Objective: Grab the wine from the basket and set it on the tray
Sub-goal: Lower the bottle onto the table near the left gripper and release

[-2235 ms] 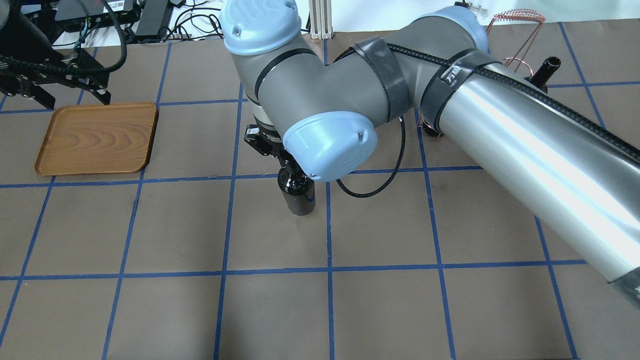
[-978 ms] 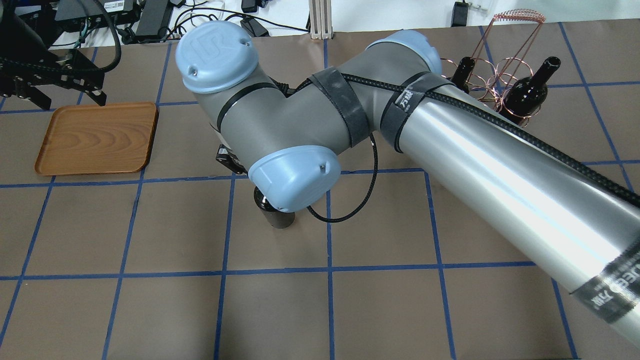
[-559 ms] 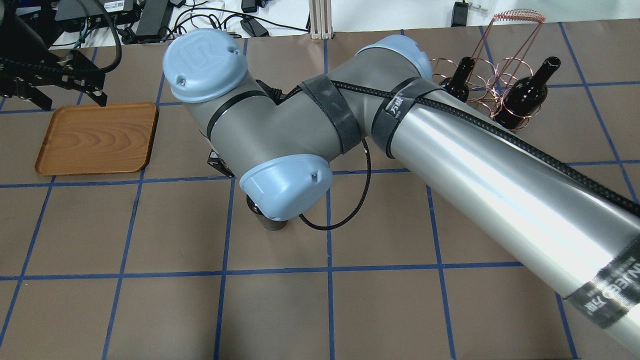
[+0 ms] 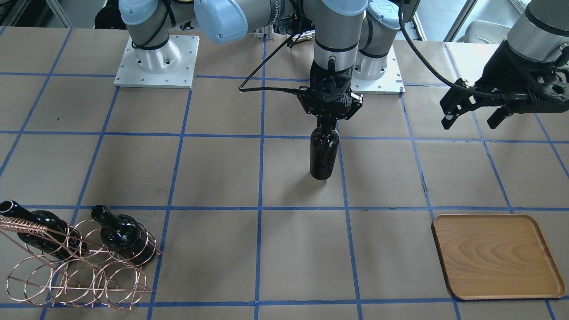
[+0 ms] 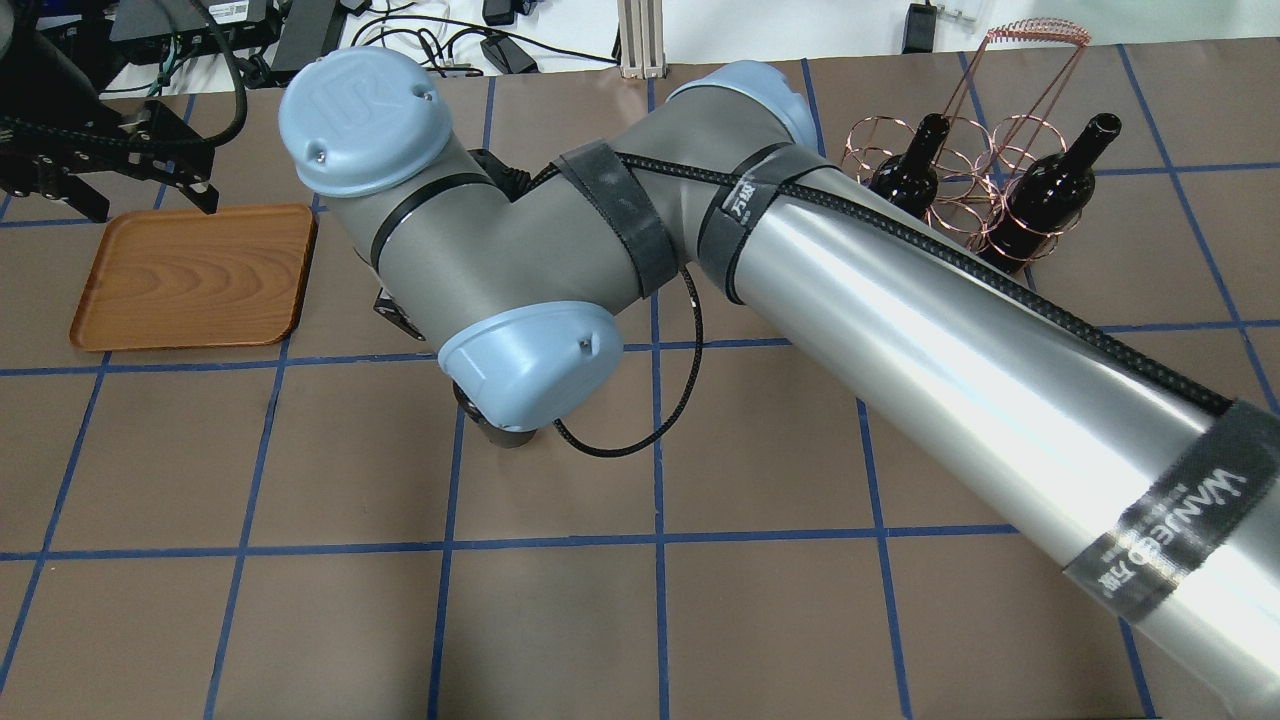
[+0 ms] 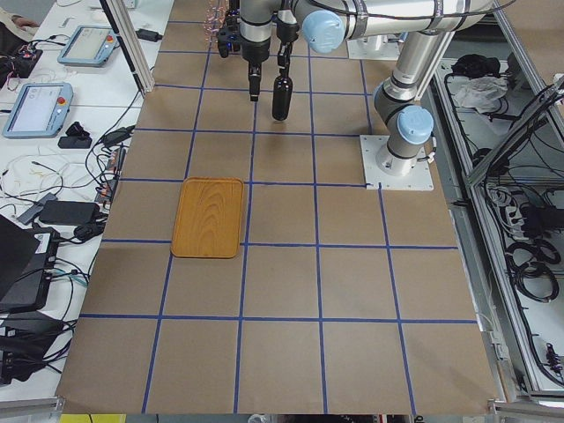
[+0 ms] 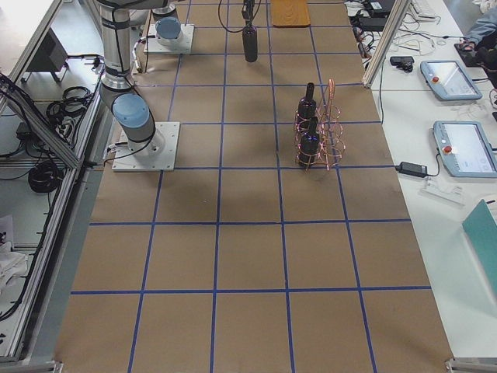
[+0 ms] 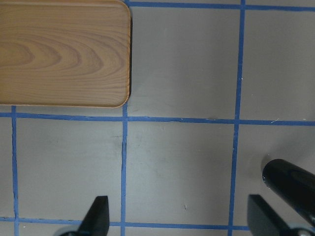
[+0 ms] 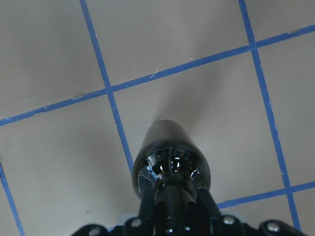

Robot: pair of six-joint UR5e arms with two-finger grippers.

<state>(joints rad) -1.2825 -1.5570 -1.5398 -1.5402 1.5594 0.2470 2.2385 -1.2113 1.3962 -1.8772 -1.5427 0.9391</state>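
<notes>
My right gripper (image 4: 328, 119) is shut on the neck of a near-black wine bottle (image 4: 323, 153) and holds it upright over the middle of the table. The right wrist view looks down on the bottle's shoulder (image 9: 172, 162). In the overhead view my own elbow hides all but the bottle's base (image 5: 500, 436). The wooden tray (image 4: 498, 255) lies flat and bare at the table's left end (image 5: 190, 277). My left gripper (image 4: 475, 113) hangs open and empty beyond the tray's far edge (image 8: 59, 49). The copper wire basket (image 4: 75, 271) holds two more bottles (image 5: 905, 175) (image 5: 1050, 200).
The brown table surface (image 4: 213, 169) is crossed by blue tape lines. The held bottle (image 8: 290, 184) shows at the right edge of the left wrist view. The robot bases (image 4: 155, 60) stand at the near side. Cables and devices (image 5: 300, 30) lie beyond the far edge.
My right arm has carried the bottle steadily leftward in the overhead view, toward the tray and away from the basket. The left gripper has stayed in place, open.
</notes>
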